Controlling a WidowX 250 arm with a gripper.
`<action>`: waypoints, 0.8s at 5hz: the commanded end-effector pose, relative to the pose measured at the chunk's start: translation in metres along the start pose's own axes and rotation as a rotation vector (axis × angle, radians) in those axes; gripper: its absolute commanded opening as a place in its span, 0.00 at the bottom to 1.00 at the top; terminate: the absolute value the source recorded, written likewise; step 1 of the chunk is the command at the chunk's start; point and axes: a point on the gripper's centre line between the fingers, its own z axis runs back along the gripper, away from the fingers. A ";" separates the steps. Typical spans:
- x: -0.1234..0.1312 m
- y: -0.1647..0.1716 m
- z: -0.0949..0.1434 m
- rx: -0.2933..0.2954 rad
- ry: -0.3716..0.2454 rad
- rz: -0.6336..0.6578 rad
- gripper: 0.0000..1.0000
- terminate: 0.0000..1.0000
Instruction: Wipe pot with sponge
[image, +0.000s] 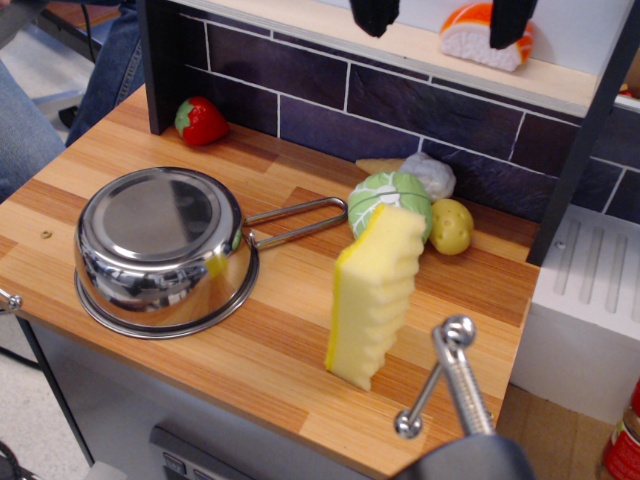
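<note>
Two black pincer fingers, blunt rounded tips, matte finish, no markings visible

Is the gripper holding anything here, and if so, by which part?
Nothing is held. The gripper sits at the frame's top edge, fingers spread and empty, clear of the sponge, which stands on end on the counter.

The gripper (two dark fingers) is cropped by the top edge.
</note>
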 end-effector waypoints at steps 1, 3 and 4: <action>0.000 0.000 0.000 0.000 0.000 0.000 1.00 0.00; -0.006 0.021 -0.040 0.011 -0.025 -0.004 1.00 0.00; -0.002 0.027 -0.054 0.010 -0.070 0.024 1.00 0.00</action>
